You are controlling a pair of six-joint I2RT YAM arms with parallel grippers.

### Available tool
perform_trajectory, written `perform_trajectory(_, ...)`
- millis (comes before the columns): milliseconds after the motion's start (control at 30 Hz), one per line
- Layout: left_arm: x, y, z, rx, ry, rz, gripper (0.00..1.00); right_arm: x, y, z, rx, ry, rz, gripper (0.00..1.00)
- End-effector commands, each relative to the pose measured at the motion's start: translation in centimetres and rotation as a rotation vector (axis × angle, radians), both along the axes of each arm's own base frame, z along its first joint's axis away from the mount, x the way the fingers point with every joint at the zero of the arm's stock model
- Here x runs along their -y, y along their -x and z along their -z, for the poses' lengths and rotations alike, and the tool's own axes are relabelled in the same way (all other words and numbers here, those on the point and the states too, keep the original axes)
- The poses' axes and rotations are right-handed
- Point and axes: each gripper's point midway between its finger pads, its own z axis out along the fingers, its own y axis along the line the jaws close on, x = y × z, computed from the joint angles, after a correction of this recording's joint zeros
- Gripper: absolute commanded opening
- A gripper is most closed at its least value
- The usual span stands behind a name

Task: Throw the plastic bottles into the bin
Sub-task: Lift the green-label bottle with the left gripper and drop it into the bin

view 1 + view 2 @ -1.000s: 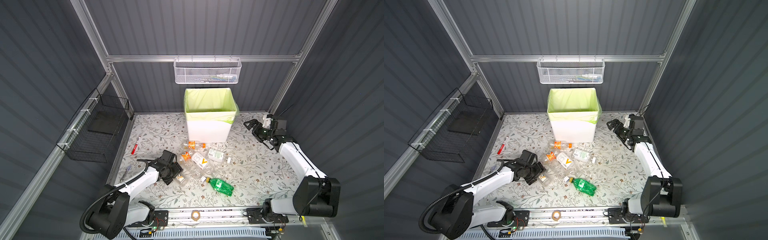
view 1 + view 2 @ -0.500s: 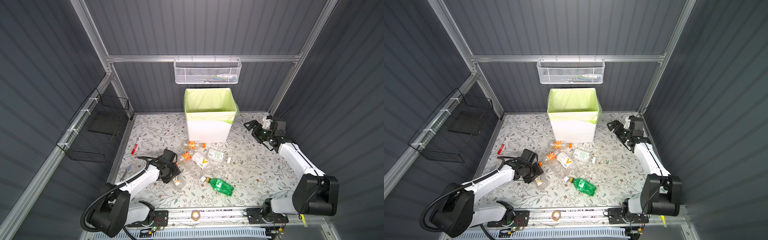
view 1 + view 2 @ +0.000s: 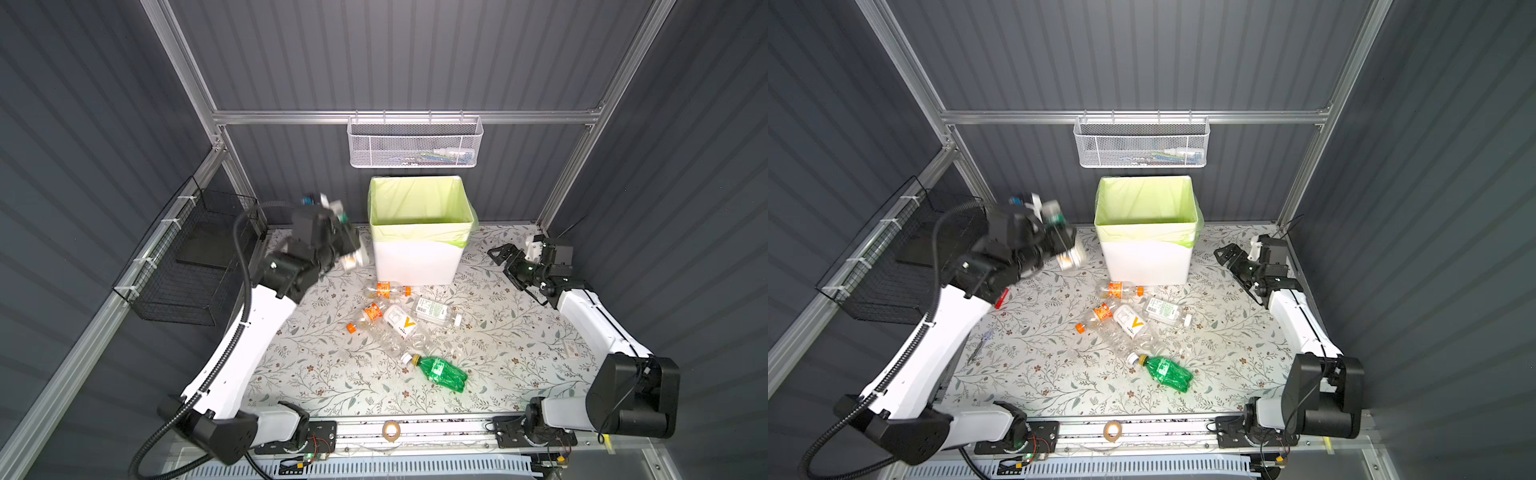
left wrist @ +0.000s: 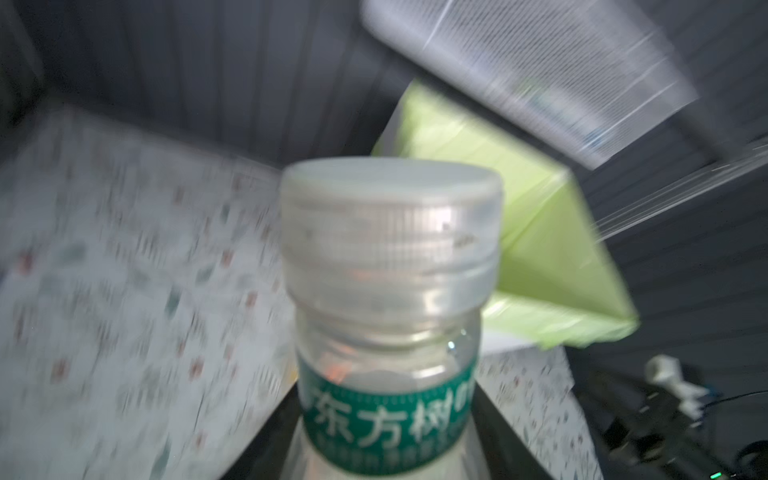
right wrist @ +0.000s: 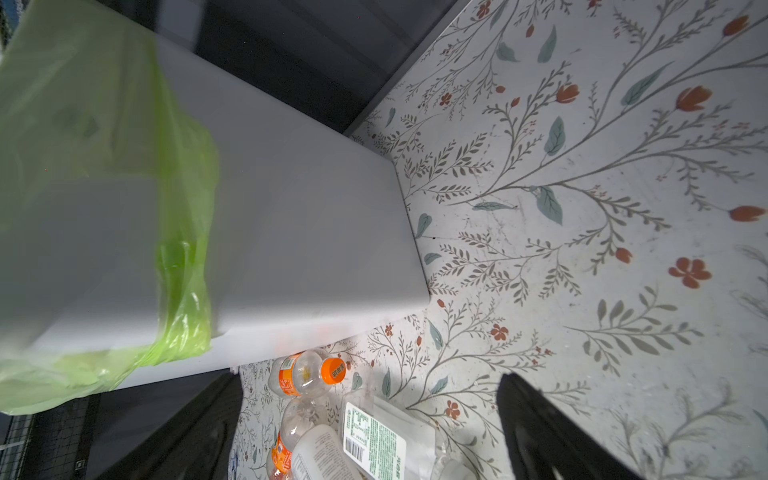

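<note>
My left gripper (image 3: 343, 237) is raised beside the bin's left wall and shut on a clear plastic bottle (image 3: 352, 257) with a pale cap and a green neck label (image 4: 390, 257). This bottle and the arm are motion-blurred in both top views. The bin (image 3: 415, 257) is white with a pale green liner and stands at the back middle. Several more bottles lie in front of it: an orange-labelled one (image 3: 386, 289), a white-labelled one (image 3: 401, 326) and a green one (image 3: 442, 372). To the right of the bin, low over the table, my right gripper (image 3: 505, 268) is open and holds nothing.
A white mesh basket (image 3: 415, 143) hangs on the back wall above the bin. On the left wall hangs a black wire basket (image 3: 187, 266). A red marker (image 3: 1001, 298) shows by the left arm, and a tape roll (image 3: 390, 430) lies on the front rail.
My left gripper shut on a bottle at the left of the pile, then swung up and back to beside the bin. The right gripper has barely shifted.
</note>
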Motion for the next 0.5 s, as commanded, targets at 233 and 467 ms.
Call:
perform_trajectory(233, 2.8, -8.8, -13.1, 0.459, -0.009, 0.094, 1.0, -1.7, 1.4, -0.6, 0.028, -0.082, -0.03, 0.98)
perform_trajectory(467, -1.7, -8.8, -7.7, 0.363, -0.041, 0.049, 1.0, -2.7, 2.0, -0.2, 0.004, 0.007, -0.085, 0.97)
